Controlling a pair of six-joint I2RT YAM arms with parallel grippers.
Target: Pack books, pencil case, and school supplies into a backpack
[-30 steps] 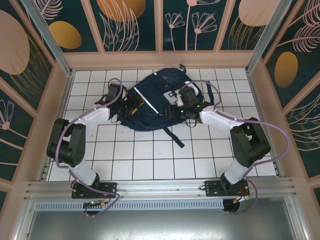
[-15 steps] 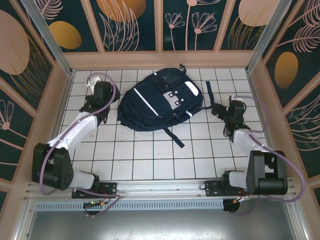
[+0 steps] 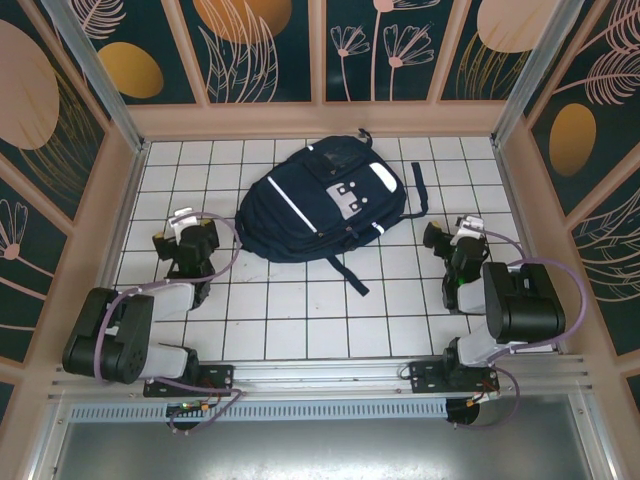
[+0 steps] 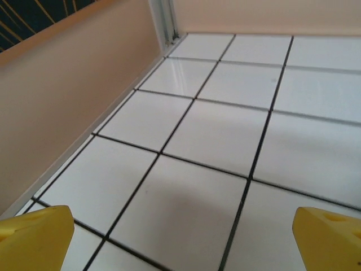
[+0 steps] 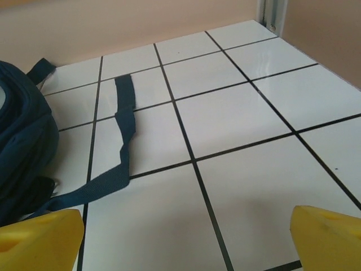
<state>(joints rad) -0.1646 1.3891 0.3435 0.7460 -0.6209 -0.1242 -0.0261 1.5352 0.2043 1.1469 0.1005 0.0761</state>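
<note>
The navy backpack lies flat on the white tiled table at the back centre, its grey-white patch up. Its rounded side is at the left of the right wrist view, with a loose strap trailing over the tiles. My left gripper stands open over bare tiles to the left of the backpack, apart from it. My right gripper is open too, to the right of the backpack, with nothing between its yellow fingertips. The books, pencil case and school supplies are out of view.
Peach walls close the table on the left, back and right. Another dark strap runs from the backpack toward the near edge. Both arms are folded back close to their bases.
Both arms have drawn back from the backpack toward the near sides of the table. Both grippers have opened wide. The backpack lies where they left it.
</note>
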